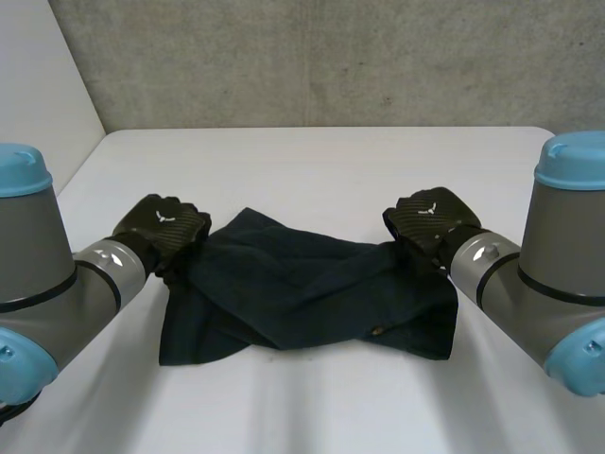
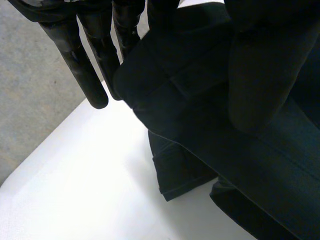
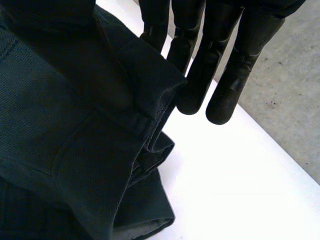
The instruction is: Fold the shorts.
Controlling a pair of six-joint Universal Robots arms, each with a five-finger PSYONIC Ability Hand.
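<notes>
Shorts (image 1: 302, 284) lying dark and rumpled on the desk (image 1: 321, 156), between the two hands, long axis running from one to the other. Left robot hand (image 1: 163, 222) on one end corner, pinching cloth between thumb and straight fingers (image 2: 75, 55). Right robot hand (image 1: 430, 219) pinching the opposite end corner likewise, equally near. Probably calls for carrying both corners over together.

A bare lab-like test cell: white table (image 1: 331, 151) against a raw concrete wall (image 1: 331, 57).

Head camera looks down from behind; close wrist cameras share the shorts (image 1: 302, 284).
</notes>
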